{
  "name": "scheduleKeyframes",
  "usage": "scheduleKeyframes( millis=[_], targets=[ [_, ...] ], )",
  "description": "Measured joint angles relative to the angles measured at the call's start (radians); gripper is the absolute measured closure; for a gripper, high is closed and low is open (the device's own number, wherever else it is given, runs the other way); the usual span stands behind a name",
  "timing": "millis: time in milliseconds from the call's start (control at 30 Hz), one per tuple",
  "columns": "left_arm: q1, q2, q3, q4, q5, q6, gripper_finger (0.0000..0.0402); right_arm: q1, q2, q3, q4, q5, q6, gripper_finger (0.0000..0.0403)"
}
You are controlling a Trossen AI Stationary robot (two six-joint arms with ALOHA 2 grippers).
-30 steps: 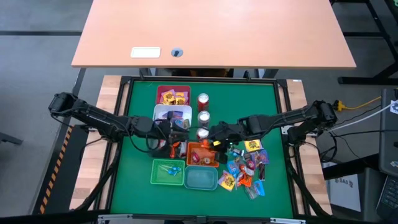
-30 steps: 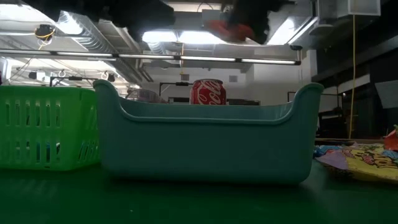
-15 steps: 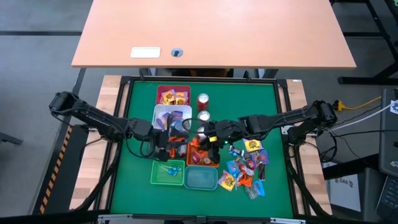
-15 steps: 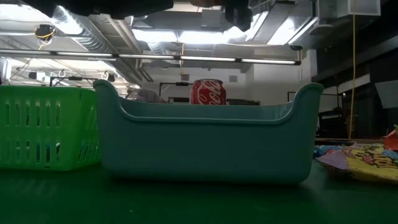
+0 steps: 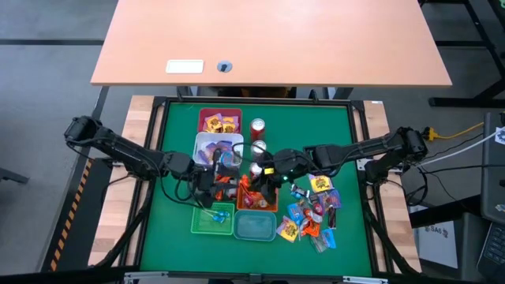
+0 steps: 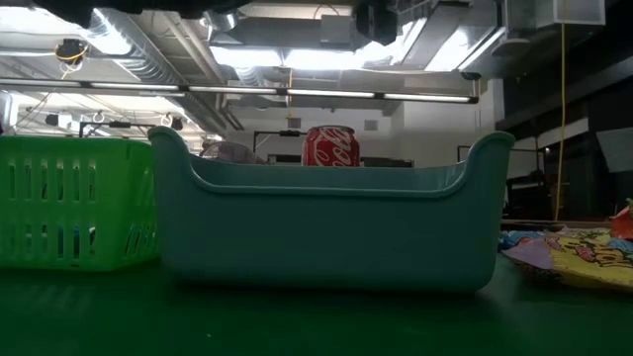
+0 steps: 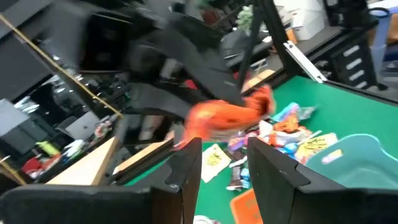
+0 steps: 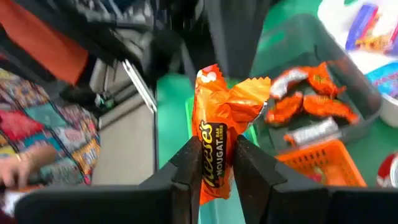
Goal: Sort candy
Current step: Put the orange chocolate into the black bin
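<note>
My right gripper point(image 8: 215, 163) hangs over the orange bin point(image 5: 257, 199) at the middle of the green table, shut on an orange wrapped candy point(image 8: 219, 118). That candy point(image 7: 225, 116) also shows just ahead of my left gripper point(image 7: 225, 169), which is open and level, with nothing between its fingers. In the high view my left gripper point(image 5: 222, 179) is at the orange bin's left side and my right gripper point(image 5: 265, 176) just right of it. Several orange candies point(image 8: 309, 102) lie in the dark grey bin left of the orange bin. A pile of loose candy point(image 5: 312, 211) lies on the table to the right. My right gripper pinches the orange candy's lower part point(image 8: 214, 155) between its two fingers. The fingers slant down from the table's right. The wrapper's crinkled upper end point(image 8: 231, 93) sticks out past the fingertips. The candy is lifted clear above the orange bin.
A green bin point(image 5: 213, 218) and a teal bin point(image 5: 254, 227) stand at the near side. A white bin point(image 5: 218, 146) and a red bin point(image 5: 219, 121) stand farther back. Three cans point(image 5: 258, 147) are lined up beside them, behind the orange bin.
My right gripper has risen with the orange candy, leaving the top of the low view, shifted a little toward the table's left over the orange bin, and rolled. My left gripper has rolled about its own axis beside it.
</note>
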Motion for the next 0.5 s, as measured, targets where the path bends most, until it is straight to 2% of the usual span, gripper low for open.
scheduleKeyframes(
  millis=[267,500],
  targets=[
    [0.000,0.047,0.000,0.076,0.005,0.005,0.0279,0.002,0.000,0.001,0.030,-0.027,0.076,0.0327],
    [0.001,0.046,0.000,0.084,-0.001,0.004,0.0279,0.002,0.001,0.002,-0.028,-0.037,0.123,0.0327]
  ],
)
